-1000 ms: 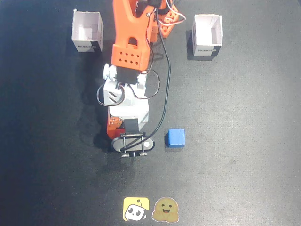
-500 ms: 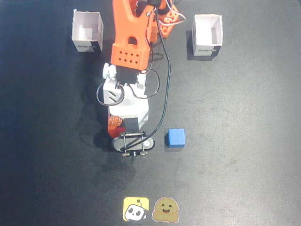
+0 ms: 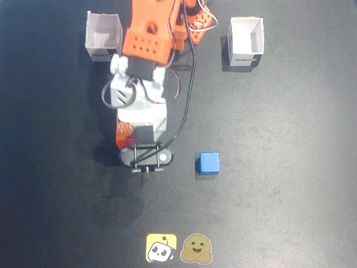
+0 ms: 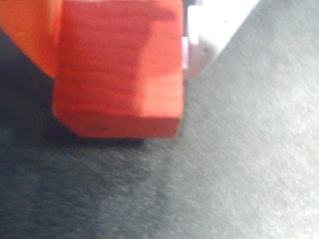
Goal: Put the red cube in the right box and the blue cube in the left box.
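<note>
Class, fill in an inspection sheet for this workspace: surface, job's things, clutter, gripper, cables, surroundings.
Surface: dark mat, bare around the things.
Job's things: red cube between the gripper's fingers; blue cube loose on the mat; two open white boxes at the top of the fixed view, left box, right box, both look empty.
Clutter: two stickers at the bottom edge.
Gripper: gripper shut on the red cube.
Cables: black cable looping beside the arm.
Surroundings: nothing seen.

The red cube is bright red with faint horizontal streaks, and the blue cube is plain bright blue on the black counter. Both boxes, left and right in the fixed view, are white with dark print, the arm is orange and white, and two yellow-and-tan stickers sit at the bottom edge.
</note>
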### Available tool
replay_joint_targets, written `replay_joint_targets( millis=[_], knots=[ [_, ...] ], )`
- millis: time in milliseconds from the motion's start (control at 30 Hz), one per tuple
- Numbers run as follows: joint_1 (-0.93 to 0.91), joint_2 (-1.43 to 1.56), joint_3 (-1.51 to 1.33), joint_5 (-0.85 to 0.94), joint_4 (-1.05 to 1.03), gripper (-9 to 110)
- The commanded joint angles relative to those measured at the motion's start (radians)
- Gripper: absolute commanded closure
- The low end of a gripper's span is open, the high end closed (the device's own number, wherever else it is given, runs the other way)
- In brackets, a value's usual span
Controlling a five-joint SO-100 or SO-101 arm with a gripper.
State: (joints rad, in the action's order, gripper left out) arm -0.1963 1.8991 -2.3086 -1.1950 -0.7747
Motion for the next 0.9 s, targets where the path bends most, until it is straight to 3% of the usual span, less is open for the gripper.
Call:
replay_joint_targets(
  millis=[0,867],
  knots=[
    [-0.037,0.100,0.063,0.020,-0.054,88],
    [-0.574,0.216,0.144,-0.006,-0.221,87]
  ],
)
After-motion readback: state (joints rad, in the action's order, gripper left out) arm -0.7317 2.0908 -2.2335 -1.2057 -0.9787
